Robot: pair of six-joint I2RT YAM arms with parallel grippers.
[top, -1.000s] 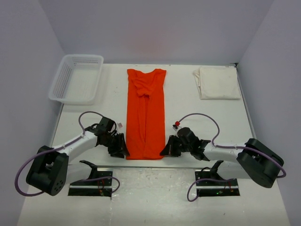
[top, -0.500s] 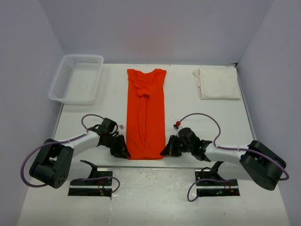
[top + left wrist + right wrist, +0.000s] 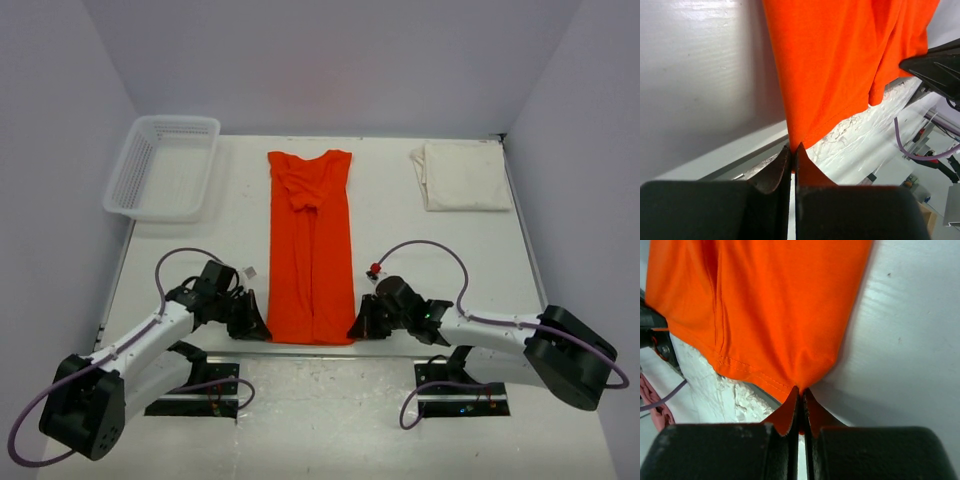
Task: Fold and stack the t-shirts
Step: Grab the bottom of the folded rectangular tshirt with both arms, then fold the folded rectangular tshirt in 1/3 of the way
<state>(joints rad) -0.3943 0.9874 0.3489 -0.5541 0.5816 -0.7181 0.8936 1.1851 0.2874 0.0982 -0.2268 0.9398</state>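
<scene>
- Top external view: your two arms reach in from the near edge of the white table [image 3: 230,230], one on each side of a long orange-red t-shirt [image 3: 310,250].
- Your left gripper [image 3: 255,326] sits at the shirt's near left corner, its jaws pressed together on the hem.
- Left wrist view: the two dark fingers [image 3: 774,170] meet, with a thin point of orange cloth pinched between them. The shirt spreads away from that pinched corner, which sits right at the table's near edge.
- Your right gripper [image 3: 358,326] mirrors it at the near right corner, its jaws likewise closed on the hem.
- Right wrist view: the fingers are tight together, and the stitched hem gathers into the pinch, puckering slightly around it.
- Beyond the grippers, the orange-red t-shirt lies flat as a narrow strip, its sides folded inward. It runs straight from the near edge toward the far edge, collar end farthest from you, with some bunched cloth just below the collar.
- At the far right corner lies the cream-white t-shirt [image 3: 462,175], folded into a rough square and well apart from the orange one.
- At the far left corner stands a white lattice basket [image 3: 163,167], apart from both shirts.
</scene>
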